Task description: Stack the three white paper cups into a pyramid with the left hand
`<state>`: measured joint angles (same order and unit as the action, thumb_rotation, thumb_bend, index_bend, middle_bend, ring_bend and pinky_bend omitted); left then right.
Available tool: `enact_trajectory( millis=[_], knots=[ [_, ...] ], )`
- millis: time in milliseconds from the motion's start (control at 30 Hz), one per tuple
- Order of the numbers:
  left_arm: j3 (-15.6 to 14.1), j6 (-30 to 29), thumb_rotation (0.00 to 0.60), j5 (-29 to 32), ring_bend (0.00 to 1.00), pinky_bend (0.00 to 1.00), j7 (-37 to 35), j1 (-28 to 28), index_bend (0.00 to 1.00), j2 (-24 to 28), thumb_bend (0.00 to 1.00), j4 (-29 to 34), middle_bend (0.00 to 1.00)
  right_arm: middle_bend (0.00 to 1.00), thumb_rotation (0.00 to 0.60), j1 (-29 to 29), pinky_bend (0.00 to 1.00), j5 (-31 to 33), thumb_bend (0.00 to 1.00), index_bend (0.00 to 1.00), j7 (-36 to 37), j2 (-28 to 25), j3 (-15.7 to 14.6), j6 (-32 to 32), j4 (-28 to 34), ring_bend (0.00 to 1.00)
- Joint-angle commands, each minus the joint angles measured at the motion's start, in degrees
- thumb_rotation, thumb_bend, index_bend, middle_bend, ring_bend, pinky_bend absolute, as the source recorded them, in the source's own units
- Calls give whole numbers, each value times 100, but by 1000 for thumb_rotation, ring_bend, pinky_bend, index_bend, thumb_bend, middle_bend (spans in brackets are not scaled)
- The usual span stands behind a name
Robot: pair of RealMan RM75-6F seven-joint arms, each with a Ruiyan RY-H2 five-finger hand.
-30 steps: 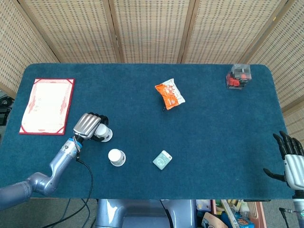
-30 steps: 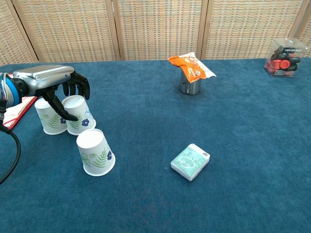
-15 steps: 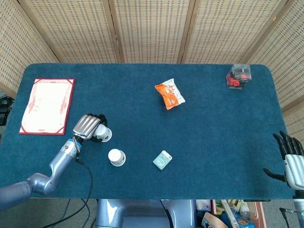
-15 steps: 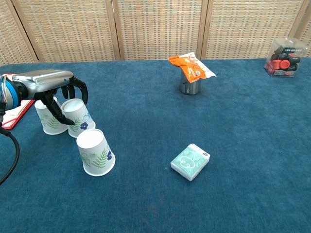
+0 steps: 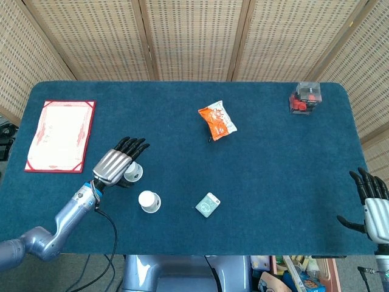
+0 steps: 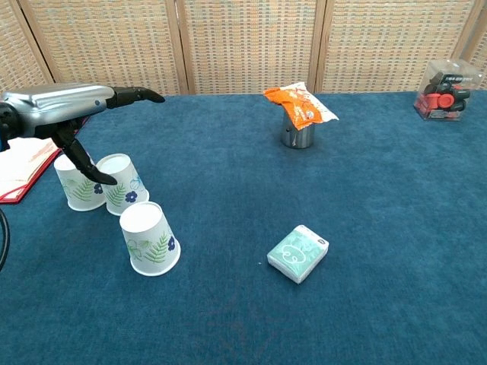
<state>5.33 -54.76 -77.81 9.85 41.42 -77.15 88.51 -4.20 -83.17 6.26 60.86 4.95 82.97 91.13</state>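
Observation:
Three white paper cups with leaf and flower prints stand upside down on the blue table. Two of them touch side by side: one (image 6: pixel 78 183) at the far left and one (image 6: pixel 123 184) to its right, the latter also seen from above (image 5: pixel 133 172). The third cup (image 6: pixel 149 238) (image 5: pixel 149 201) stands apart, nearer the front edge. My left hand (image 6: pixel 72 106) (image 5: pixel 114 165) hovers above the pair with its fingers stretched out and nothing in it. My right hand (image 5: pixel 374 204) is held open above the table's front right corner, far from the cups.
A red-framed certificate (image 5: pixel 61 135) lies at the left edge. An orange snack bag (image 6: pixel 299 103) sits atop a metal can (image 6: pixel 296 135) mid-table. A small teal packet (image 6: pixel 298 253) lies right of the cups. A clear box with red contents (image 6: pixel 444 90) stands at the far right corner.
My left hand let go of the right cup of the pair, spread its fingers and rose above the cups. That cup now stands upside down against its neighbour.

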Motion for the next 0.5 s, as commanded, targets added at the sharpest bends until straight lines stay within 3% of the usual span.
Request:
enact_trajectory(
  millis=[33, 267, 500],
  knots=[
    [-342, 45, 600, -597, 0, 26, 25, 18, 0, 372, 60, 481, 0, 0, 600, 4, 0, 4, 0, 0, -9, 2, 0, 5, 5, 0],
    [-687, 70, 600, -1285, 55, 89, 337, 56, 0, 488, 61, 635, 2, 0, 600, -3, 0, 20, 0, 0, -15, 9, 0, -15, -3, 0],
    [-710, 205, 600, -1420, 178, 153, 795, 144, 93, 145, 60, 310, 121, 0, 600, -10, 0, 24, 0, 0, -4, 9, 4, -25, -4, 0]
  ],
)
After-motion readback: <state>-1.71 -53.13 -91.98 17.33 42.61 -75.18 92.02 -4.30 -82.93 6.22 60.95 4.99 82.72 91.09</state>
